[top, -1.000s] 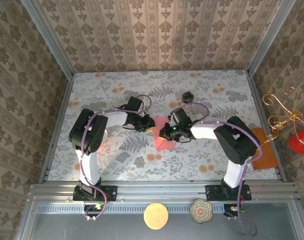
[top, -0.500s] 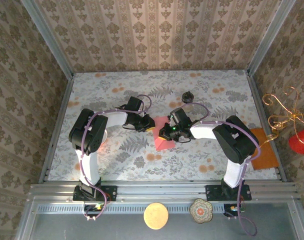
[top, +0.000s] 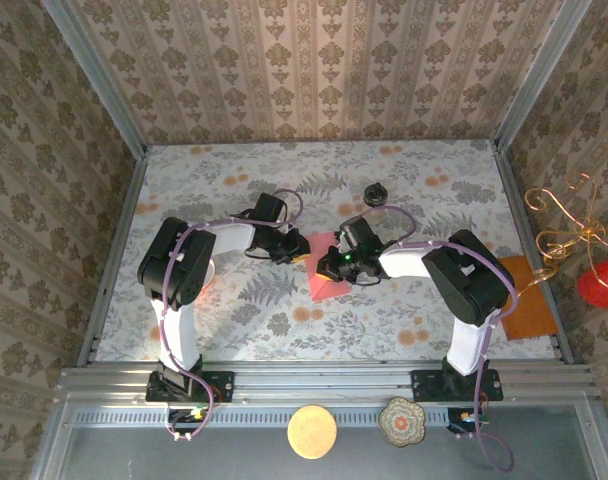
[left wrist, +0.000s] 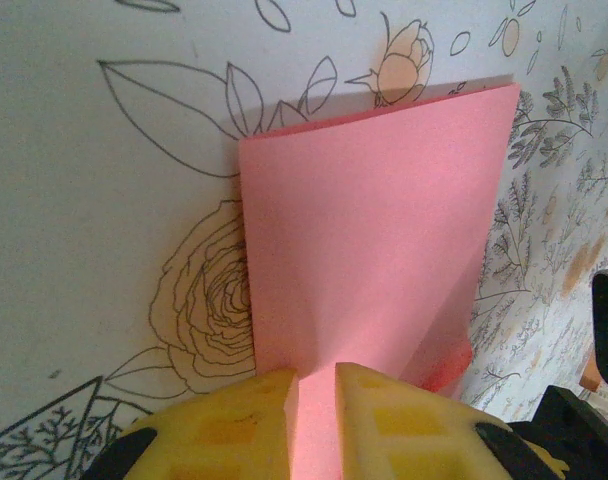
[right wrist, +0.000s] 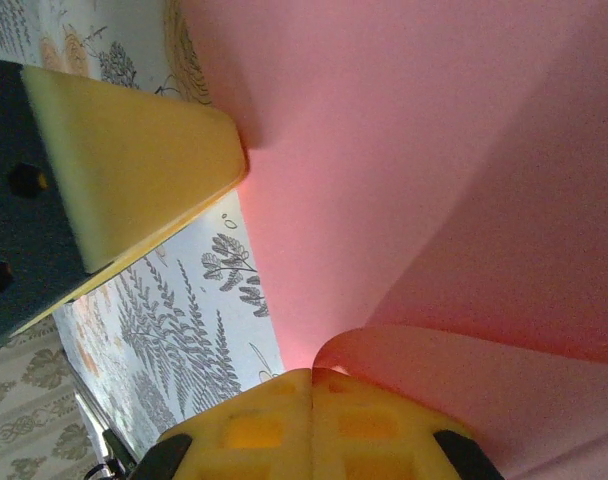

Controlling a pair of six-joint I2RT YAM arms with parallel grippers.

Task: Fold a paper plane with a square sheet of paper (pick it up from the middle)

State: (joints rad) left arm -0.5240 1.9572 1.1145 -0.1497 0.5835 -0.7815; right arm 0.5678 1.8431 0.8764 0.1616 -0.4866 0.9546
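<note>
square sheet of paper (left wrist: 374,230) | right gripper (right wrist: 312,388) pinching it | jar (top: 374,193) beyond

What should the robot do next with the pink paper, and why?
Probably lower the paper and press it flat on the table to set the crease. The right gripper pinches it, and it bows in a loose, unpressed fold.

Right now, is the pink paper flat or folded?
Folded: the square sheet of paper shows two layered edges, pinched by the right gripper.
</note>
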